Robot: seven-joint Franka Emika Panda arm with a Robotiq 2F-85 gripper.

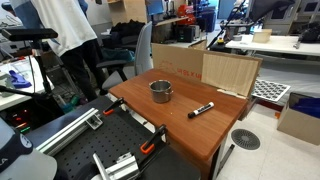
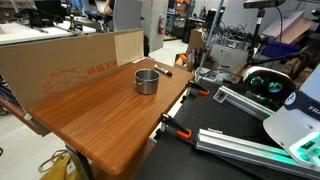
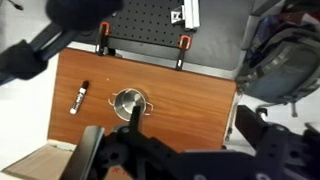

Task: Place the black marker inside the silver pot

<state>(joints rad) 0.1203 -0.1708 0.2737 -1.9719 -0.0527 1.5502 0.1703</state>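
Arm raised high over the brown wooden bench, wrist turned straight down. Dark, blurred tool across the lower edge of the wrist view (too smeared to tell whether apart or together). Directly beneath the tool: small round shiny silver pot, upright on the bench, dark inside. Off to one side of the tool and far below it: short slim black marker, lying flat on the wood, near the pot but apart from it, likewise in both exterior views (marker).
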